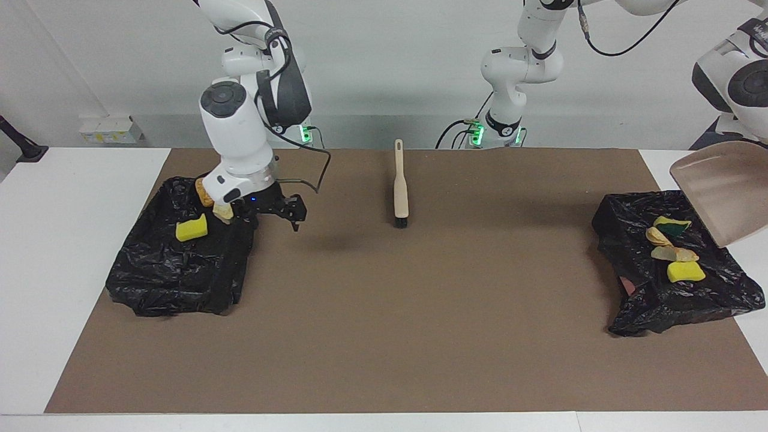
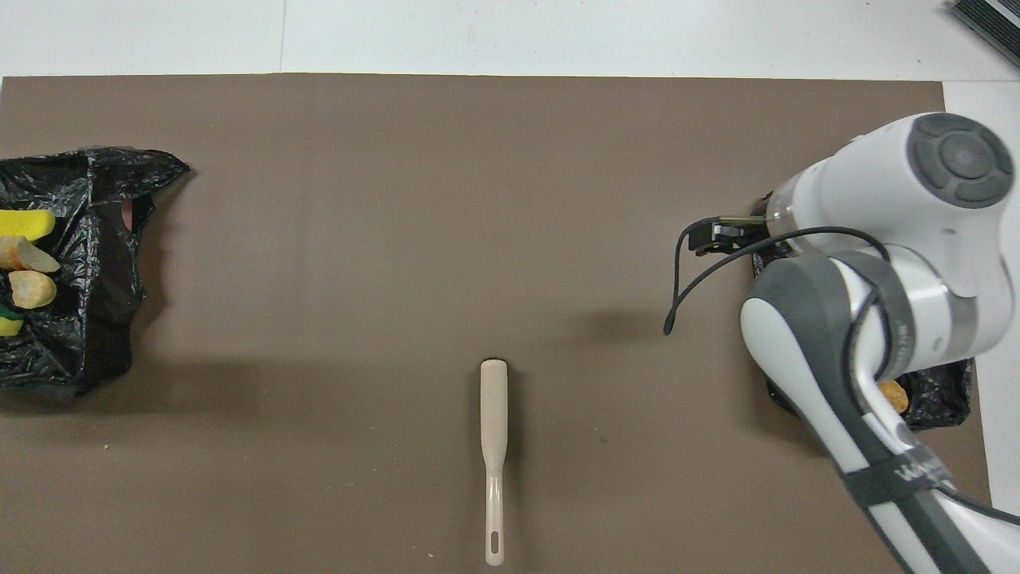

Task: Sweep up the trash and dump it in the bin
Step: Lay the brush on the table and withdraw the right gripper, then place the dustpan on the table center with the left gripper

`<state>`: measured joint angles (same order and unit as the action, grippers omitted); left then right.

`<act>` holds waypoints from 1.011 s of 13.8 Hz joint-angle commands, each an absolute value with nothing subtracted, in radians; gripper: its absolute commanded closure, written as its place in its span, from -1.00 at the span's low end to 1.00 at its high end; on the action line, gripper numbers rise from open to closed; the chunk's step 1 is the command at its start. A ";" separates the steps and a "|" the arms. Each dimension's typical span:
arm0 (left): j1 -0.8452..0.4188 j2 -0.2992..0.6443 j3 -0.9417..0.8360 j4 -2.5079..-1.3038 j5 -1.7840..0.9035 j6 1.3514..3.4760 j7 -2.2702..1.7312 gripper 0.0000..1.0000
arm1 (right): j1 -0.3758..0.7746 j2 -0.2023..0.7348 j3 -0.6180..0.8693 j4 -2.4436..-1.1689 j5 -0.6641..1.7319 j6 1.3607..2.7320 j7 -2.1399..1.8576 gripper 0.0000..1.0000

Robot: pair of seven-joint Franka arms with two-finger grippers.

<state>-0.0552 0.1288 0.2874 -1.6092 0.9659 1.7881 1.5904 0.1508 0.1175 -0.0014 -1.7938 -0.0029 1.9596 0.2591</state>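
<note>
Dumping step wrapping up: left gripper (image 1: 757, 144), closed on dustpan (image 1: 723, 192), is tilting it over the black bin (image 1: 672, 294); trash (image 1: 673, 252) lying in it. Right gripper (image 1: 270, 211), fingers spread and empty, is hanging beside the second bin (image 1: 174, 276). Brush (image 1: 400, 186) is lying mid-table. Next, likely setting dustpan down.

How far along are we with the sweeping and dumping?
Done: one load of trash lies on the black bag at the left arm's end, and the brush lies on the mat. In hand: the left arm holds the emptied dustpan tipped above that bag. Left: the right pincer is open at the other bag, which carries more pieces.
</note>
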 commanded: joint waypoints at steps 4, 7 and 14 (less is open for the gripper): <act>-0.046 0.129 0.169 -1.606 0.637 1.652 1.400 1.00 | 0.156 -0.066 -0.144 -1.777 -0.026 1.745 0.030 -1.00; -0.048 0.138 0.085 -1.624 0.458 1.605 1.062 1.00 | 0.156 -0.071 -0.204 -1.627 -0.034 1.565 -0.086 -1.00; -0.048 0.241 -0.213 -1.621 0.233 1.661 0.250 1.00 | 0.103 -0.101 -0.141 -1.595 -0.025 1.480 -0.075 -1.00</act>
